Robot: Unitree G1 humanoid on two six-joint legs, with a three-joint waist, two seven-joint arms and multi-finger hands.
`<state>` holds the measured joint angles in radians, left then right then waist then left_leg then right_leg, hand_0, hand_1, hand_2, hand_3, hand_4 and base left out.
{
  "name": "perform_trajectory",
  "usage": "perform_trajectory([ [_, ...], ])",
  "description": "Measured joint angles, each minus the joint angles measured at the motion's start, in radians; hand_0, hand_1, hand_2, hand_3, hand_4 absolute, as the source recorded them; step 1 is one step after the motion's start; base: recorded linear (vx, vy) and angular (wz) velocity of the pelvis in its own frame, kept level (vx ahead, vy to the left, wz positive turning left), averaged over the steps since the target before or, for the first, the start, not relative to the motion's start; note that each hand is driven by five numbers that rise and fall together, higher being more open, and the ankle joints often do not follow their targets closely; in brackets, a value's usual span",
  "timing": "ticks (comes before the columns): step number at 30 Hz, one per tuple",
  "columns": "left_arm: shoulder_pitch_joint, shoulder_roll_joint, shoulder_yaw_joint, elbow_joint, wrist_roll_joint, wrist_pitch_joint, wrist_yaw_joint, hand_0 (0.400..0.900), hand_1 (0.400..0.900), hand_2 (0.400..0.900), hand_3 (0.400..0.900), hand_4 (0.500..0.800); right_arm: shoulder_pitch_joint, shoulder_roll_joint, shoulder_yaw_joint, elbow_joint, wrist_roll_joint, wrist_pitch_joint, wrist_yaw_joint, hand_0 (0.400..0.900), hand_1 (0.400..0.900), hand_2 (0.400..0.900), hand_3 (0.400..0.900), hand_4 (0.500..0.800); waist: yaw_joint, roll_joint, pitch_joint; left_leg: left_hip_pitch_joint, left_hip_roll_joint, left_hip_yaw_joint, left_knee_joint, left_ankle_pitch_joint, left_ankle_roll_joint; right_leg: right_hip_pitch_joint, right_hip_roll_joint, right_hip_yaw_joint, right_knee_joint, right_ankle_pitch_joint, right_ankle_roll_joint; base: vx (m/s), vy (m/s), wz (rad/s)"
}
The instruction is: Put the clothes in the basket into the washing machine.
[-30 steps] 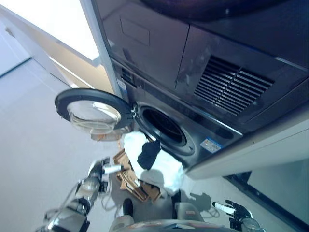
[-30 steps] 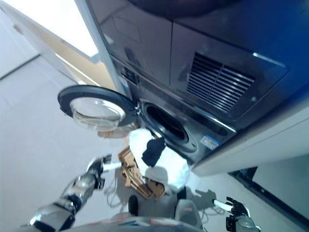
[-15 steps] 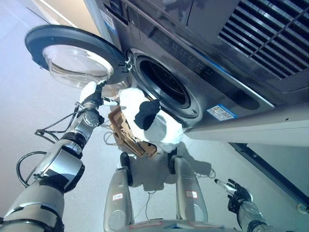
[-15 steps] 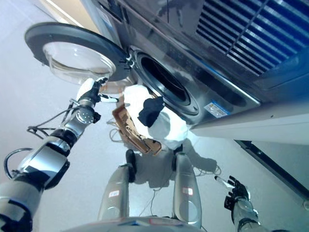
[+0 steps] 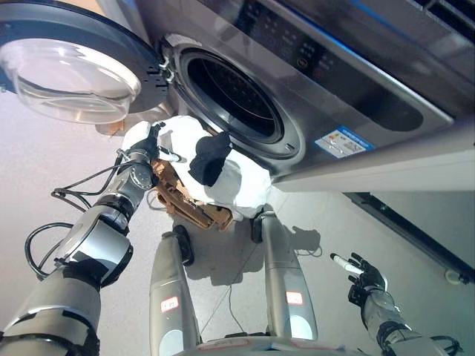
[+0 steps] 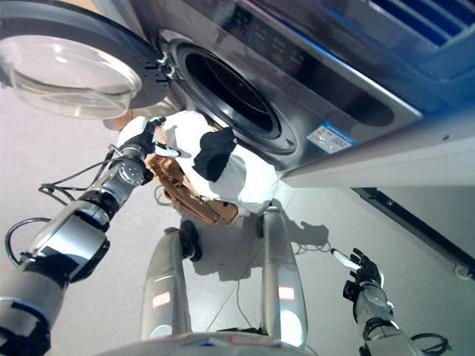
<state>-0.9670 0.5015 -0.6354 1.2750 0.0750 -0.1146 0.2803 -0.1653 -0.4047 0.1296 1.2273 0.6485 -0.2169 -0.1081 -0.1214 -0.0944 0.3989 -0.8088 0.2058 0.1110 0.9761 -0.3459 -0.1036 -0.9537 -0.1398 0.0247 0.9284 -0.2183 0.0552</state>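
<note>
A brown wicker basket [image 5: 187, 208] stands on the floor in front of the washing machine [image 5: 349, 81]. A heap of white cloth [image 5: 241, 189] fills the basket, with a dark garment [image 5: 209, 157] on top. The machine's round door [image 5: 70, 67] is swung open to the left and the drum opening [image 5: 230, 96] is dark. My left hand [image 5: 148, 148] is at the basket's left edge, against the white cloth, with a white-tipped finger stretched out towards the basket. My right hand [image 5: 361, 275] hangs low at the right, fingers spread, holding nothing.
The open door hangs over the floor just above and left of my left hand. A dark strip [image 5: 404, 230] runs along the floor at the machine's right side. Pale floor lies to the left and right of the basket.
The camera has tilted down, so the whole picture has shifted. My left hand has risen from the floor side to the basket's left edge at the white cloth. The right hand stays low.
</note>
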Motion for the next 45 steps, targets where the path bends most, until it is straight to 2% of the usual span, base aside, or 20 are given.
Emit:
perform_trajectory([
  [7, -0.021, -0.013, 0.016, 0.015, -0.081, 0.001, -0.004, 0.900, 0.900, 0.900, 0.900, 0.800, -0.002, 0.002, 0.015, -0.003, 0.001, -0.006, -0.026, 0.900, 0.900, 0.900, 0.900, 0.800, -0.006, -0.011, 0.023, -0.106, 0.074, 0.009, 0.203, -0.103, -0.011, -0.142, 0.047, 0.023, 0.168, -0.050, -0.014, 0.00, 0.044, -0.28],
  [12, -0.043, -0.021, 0.025, 0.014, -0.139, 0.001, -0.006, 0.900, 0.900, 0.900, 0.900, 0.800, -0.001, 0.003, 0.015, 0.004, 0.002, -0.007, -0.042, 0.900, 0.900, 0.900, 0.900, 0.800, -0.017, -0.020, 0.070, -0.151, 0.095, -0.003, 0.295, -0.143, -0.026, -0.205, 0.054, 0.025, 0.255, -0.076, -0.027, -0.03, 0.056, -0.25],
  [13, -0.044, -0.021, 0.027, 0.014, -0.152, 0.001, -0.006, 0.900, 0.900, 0.900, 0.900, 0.800, -0.002, 0.002, 0.016, 0.004, 0.003, -0.008, -0.043, 0.900, 0.900, 0.900, 0.900, 0.800, -0.009, -0.020, 0.071, -0.164, 0.110, -0.002, 0.314, -0.155, -0.026, -0.225, 0.069, 0.030, 0.269, -0.076, -0.027, -0.03, 0.067, -0.29],
  [20, -0.058, -0.019, 0.111, 0.017, -0.235, 0.002, 0.001, 0.900, 0.900, 0.900, 0.900, 0.800, -0.020, 0.002, 0.024, 0.004, 0.003, -0.007, -0.049, 0.900, 0.900, 0.900, 0.900, 0.800, -0.014, -0.025, 0.110, -0.214, 0.165, 0.004, 0.435, -0.227, -0.035, -0.313, 0.108, 0.044, 0.355, -0.087, -0.031, -0.03, 0.042, -0.28],
  [27, -0.062, -0.006, 0.133, 0.039, -0.269, 0.002, 0.017, 0.900, 0.900, 0.900, 0.900, 0.800, -0.023, 0.001, 0.025, 0.004, 0.009, -0.016, -0.059, 0.900, 0.900, 0.900, 0.900, 0.800, -0.011, -0.030, 0.113, -0.245, 0.214, -0.003, 0.510, -0.269, -0.041, -0.358, 0.147, 0.046, 0.403, -0.090, -0.035, -0.03, 0.002, -0.18],
  [32, -0.065, 0.006, 0.160, 0.039, -0.274, 0.000, 0.023, 0.900, 0.900, 0.900, 0.900, 0.800, -0.020, -0.001, 0.026, 0.005, 0.020, -0.023, -0.064, 0.900, 0.900, 0.900, 0.900, 0.800, -0.012, -0.034, 0.114, -0.283, 0.228, -0.027, 0.560, -0.284, -0.047, -0.391, 0.153, 0.038, 0.439, -0.092, -0.037, -0.01, -0.003, -0.03],
  [33, -0.066, 0.009, 0.163, 0.039, -0.277, -0.001, 0.027, 0.582, 0.582, 0.582, 0.582, 0.609, -0.020, -0.001, 0.026, 0.004, 0.020, -0.026, -0.064, 0.900, 0.900, 0.900, 0.900, 0.800, -0.011, -0.037, 0.114, -0.292, 0.230, -0.030, 0.572, -0.288, -0.046, -0.401, 0.153, 0.036, 0.449, -0.092, -0.037, -0.02, -0.011, -0.07],
  [34, -0.068, 0.009, 0.165, 0.039, -0.285, -0.004, 0.031, 0.512, 0.512, 0.512, 0.512, 0.567, -0.020, -0.002, 0.026, 0.004, 0.020, -0.027, -0.064, 0.900, 0.900, 0.900, 0.900, 0.800, -0.012, -0.037, 0.114, -0.303, 0.231, -0.032, 0.580, -0.291, -0.044, -0.410, 0.152, 0.036, 0.454, -0.092, -0.037, -0.03, -0.005, -0.10],
  [35, -0.070, 0.011, 0.166, 0.039, -0.291, -0.007, 0.037, 0.400, 0.400, 0.400, 0.400, 0.500, -0.020, -0.002, 0.030, 0.004, 0.020, -0.027, -0.064, 0.900, 0.900, 0.900, 0.900, 0.800, -0.011, -0.038, 0.114, -0.311, 0.232, -0.037, 0.587, -0.291, -0.044, -0.415, 0.152, 0.032, 0.455, -0.092, -0.037, -0.03, -0.002, -0.11],
  [39, -0.070, 0.036, 0.169, 0.039, -0.291, -0.016, 0.051, 0.400, 0.400, 0.400, 0.400, 0.500, -0.017, -0.002, 0.044, 0.004, 0.020, -0.028, -0.064, 0.900, 0.900, 0.900, 0.900, 0.800, -0.011, -0.047, 0.113, -0.323, 0.247, -0.047, 0.600, -0.296, -0.045, -0.421, 0.152, 0.018, 0.454, -0.092, -0.036, -0.01, 0.002, -0.07],
  [45, -0.074, 0.067, 0.171, 0.038, -0.291, -0.018, 0.059, 0.400, 0.400, 0.400, 0.400, 0.500, -0.010, -0.002, 0.043, 0.004, 0.020, -0.027, -0.064, 0.900, 0.900, 0.900, 0.900, 0.800, -0.017, -0.066, 0.112, -0.323, 0.250, -0.050, 0.589, -0.303, -0.050, -0.421, 0.153, 0.009, 0.450, -0.094, -0.040, 0.00, -0.008, 0.01],
])
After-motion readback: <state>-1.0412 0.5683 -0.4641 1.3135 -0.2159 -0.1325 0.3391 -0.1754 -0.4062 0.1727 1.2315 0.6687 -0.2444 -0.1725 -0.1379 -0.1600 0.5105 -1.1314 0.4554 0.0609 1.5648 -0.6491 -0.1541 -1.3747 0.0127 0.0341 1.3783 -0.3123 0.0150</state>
